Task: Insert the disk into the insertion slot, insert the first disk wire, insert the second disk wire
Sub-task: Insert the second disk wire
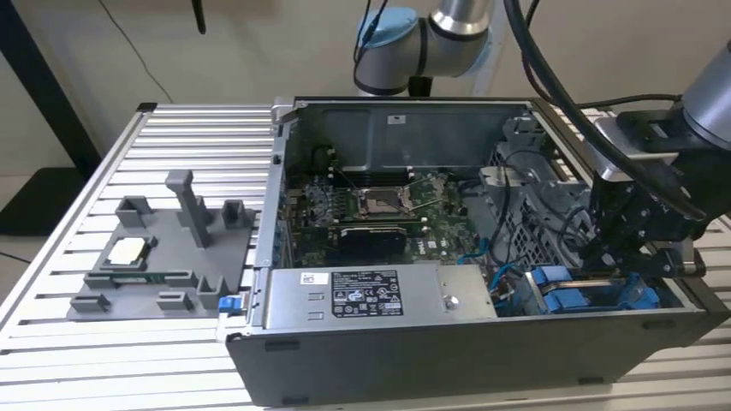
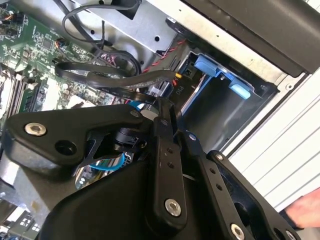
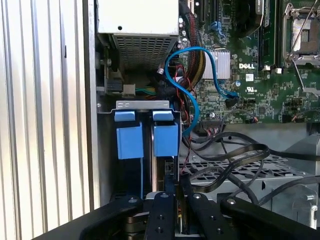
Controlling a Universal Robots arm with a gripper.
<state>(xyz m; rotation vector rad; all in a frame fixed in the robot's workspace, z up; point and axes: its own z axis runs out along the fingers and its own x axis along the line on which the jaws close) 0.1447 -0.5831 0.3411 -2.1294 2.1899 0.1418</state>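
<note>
The disk (image 3: 165,140) stands in the insertion slot (image 3: 142,104) of the dark drive cage, its blue carrier tab facing out beside a second blue tab (image 3: 129,141). My gripper (image 3: 175,194) hangs just above the disk's edge, with its fingers close together on the dark connector of a black disk wire (image 2: 115,75). In the second wrist view the gripper (image 2: 167,106) pinches that connector close to the cage's blue parts (image 2: 220,70). In the exterior view the gripper (image 1: 602,259) reaches down into the case's near corner on the exterior view's right, over the blue carriers (image 1: 560,295).
A blue cable (image 3: 192,85) loops from the motherboard (image 3: 260,75) toward the cage. The silver power-supply box (image 1: 365,295) lies along the case front. A grey fixture tray (image 1: 160,257) rests on the slatted table (image 1: 171,128) at the exterior view's left. Loose black cables (image 3: 240,155) lie beside the gripper.
</note>
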